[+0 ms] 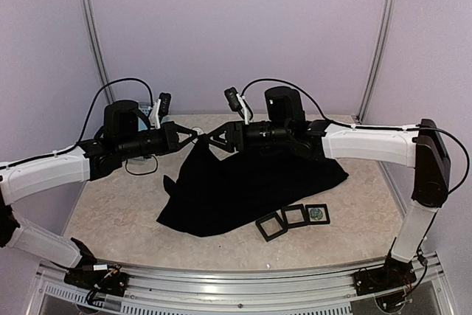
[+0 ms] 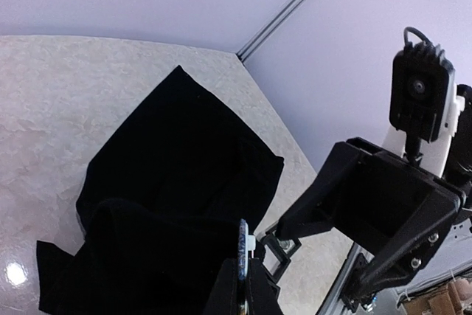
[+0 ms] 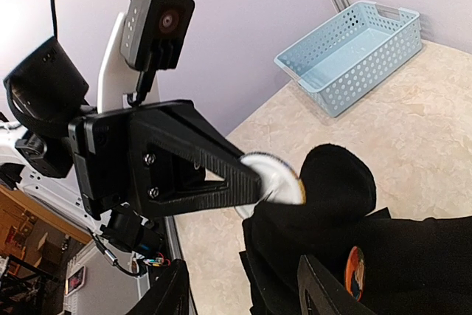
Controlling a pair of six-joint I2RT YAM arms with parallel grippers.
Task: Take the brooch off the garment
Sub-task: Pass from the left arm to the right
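The black garment (image 1: 251, 182) lies on the table with one corner lifted up between my two grippers. My left gripper (image 1: 193, 135) is shut on a round brooch (image 2: 243, 245), seen edge-on with a blue rim and white back. In the right wrist view the brooch (image 3: 276, 178) is a white disc at the tip of the left gripper's fingers (image 3: 221, 175), against a raised fold of garment (image 3: 332, 182). My right gripper (image 3: 247, 296) is open, and the fabric hangs beside its right finger. A second, orange brooch (image 3: 355, 271) sits on the garment.
Three small black square frames (image 1: 293, 219) lie in a row at the garment's near edge; the right one holds a small greenish item (image 1: 318, 214). A light-blue perforated basket (image 3: 354, 53) stands by the purple wall. The right gripper's body (image 2: 376, 204) is close to the left gripper.
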